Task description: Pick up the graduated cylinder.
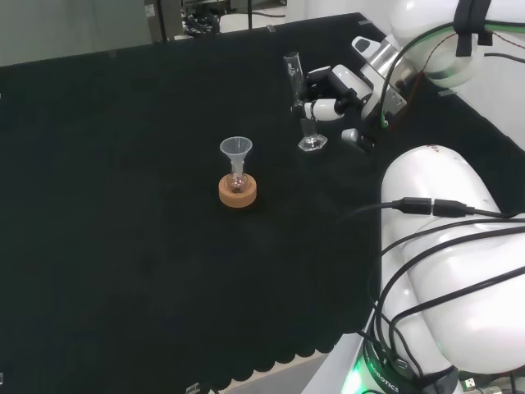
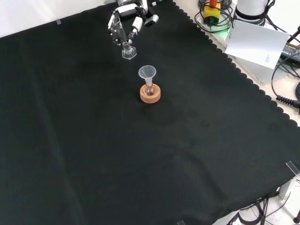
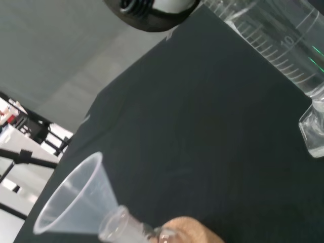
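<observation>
A clear graduated cylinder point(image 1: 300, 98) with a hexagonal foot is held up over the back right of the cloth in the head view, leaning slightly. The hand point(image 1: 335, 92) reaches it from the right, and its fingers point(image 1: 321, 107) curl round the tube's lower half. From the front, the hand point(image 2: 127, 18) is at the top edge, with the cylinder's foot point(image 2: 129, 52) just below it, clear above the cloth. In the wrist view the cylinder's marked tube point(image 3: 273, 43) runs close by, with a black fingertip point(image 3: 147, 10) beside it.
A small round flask with a clear funnel point(image 1: 235, 152) in its neck sits on a cork ring point(image 1: 238, 192), left of and nearer than the cylinder in the head view. From the front the cork ring point(image 2: 150, 94) is just below the cylinder. White arm links point(image 1: 443, 246) stand at right.
</observation>
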Motion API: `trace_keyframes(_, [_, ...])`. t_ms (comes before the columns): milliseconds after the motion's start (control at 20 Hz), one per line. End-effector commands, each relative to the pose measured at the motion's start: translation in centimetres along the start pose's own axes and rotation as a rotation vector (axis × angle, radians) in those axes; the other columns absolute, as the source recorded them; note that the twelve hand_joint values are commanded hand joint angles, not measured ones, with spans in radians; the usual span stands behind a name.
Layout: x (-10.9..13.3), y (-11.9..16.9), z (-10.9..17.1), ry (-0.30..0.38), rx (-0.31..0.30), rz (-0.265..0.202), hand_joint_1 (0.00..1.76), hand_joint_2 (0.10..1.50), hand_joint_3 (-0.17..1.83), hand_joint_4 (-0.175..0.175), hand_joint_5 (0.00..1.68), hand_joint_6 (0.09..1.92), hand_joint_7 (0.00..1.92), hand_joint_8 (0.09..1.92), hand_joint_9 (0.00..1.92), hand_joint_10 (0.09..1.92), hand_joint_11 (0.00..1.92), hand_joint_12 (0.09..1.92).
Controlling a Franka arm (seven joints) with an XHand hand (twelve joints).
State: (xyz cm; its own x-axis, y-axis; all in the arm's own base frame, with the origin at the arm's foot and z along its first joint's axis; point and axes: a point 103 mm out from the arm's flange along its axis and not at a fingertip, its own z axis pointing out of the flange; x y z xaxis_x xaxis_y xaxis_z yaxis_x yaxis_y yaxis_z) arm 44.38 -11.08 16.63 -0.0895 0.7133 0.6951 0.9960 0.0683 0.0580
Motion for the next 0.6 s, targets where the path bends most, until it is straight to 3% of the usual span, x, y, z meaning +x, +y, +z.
trace_keyframes(50, [1.3,-2.1,-0.1,-0.036,0.056,0.008,1.14,1.10,-0.01,-0.092,1.04,0.94,1.35,0.31,1.51,0.09,1.30,0.74])
trace_keyframes(600, [3.1,-5.3,-0.6,-0.169,0.182,0.026,1.14,1.10,-0.02,-0.093,1.05,0.92,1.38,0.27,1.52,0.09,1.31,0.73])
